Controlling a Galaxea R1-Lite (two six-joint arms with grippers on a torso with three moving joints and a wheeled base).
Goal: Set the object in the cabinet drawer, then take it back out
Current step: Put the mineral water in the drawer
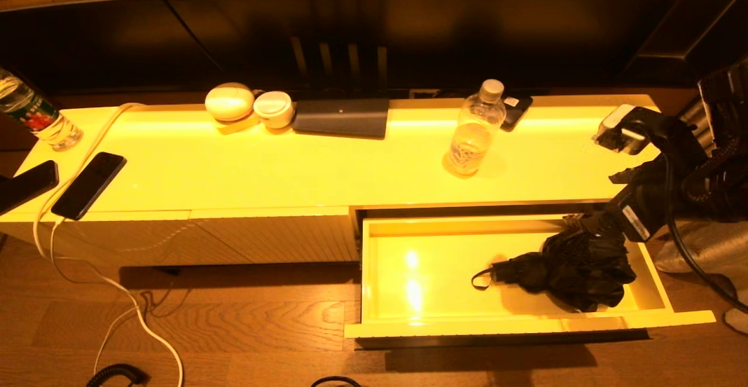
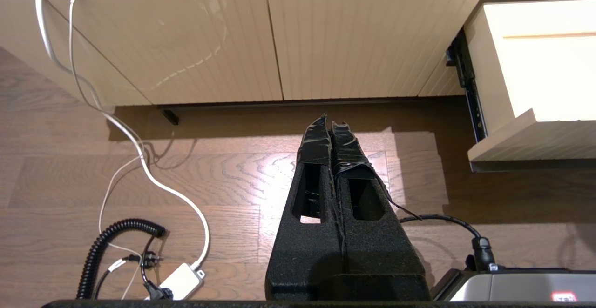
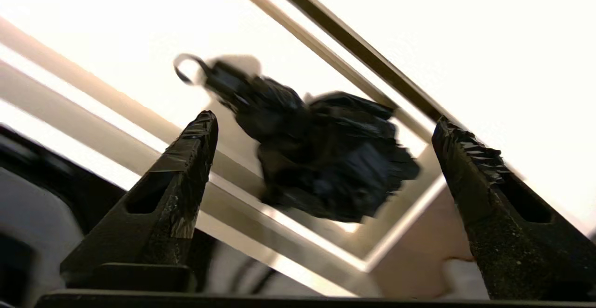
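Now, the scene by label:

Right tool (image 3: 321,126): fingers spread wide with nothing between them, hanging above the right end of the open cabinet drawer; in the head view it shows at the drawer's back right corner (image 1: 590,223).

Right tool's fingers (image 3: 186,159): both black, taped at the tips, standing well apart on either side of the umbrella as the wrist view frames it, and clear of it.

Umbrella (image 1: 575,267): black and folded, its fabric loosely bunched, lying on the drawer floor directly beneath the right tool; also seen at (image 3: 321,164). Its handle end with a small wrist loop (image 1: 481,280) points away from the tool, towards the drawer's middle.

Cabinet drawer (image 1: 374,276): pulled fully out, glossy cream-yellow inside; the half farther from the right tool is bare. Its ribbed front and side rail show beside the left tool too (image 2: 512,145).

Left tool (image 2: 330,126): fingers pressed together, empty, hanging low over the wooden floor (image 2: 233,173) in front of the closed ribbed panels (image 2: 209,43), well apart from the drawer.

Counter (image 1: 263,170): behind and above the right tool; a clear water bottle (image 1: 474,130) stands upright on it, the nearest thing to the tool there.

Farther along the counter: two dark phones (image 1: 89,185) at the far end, one with a white cable (image 1: 117,293) trailing to the floor.
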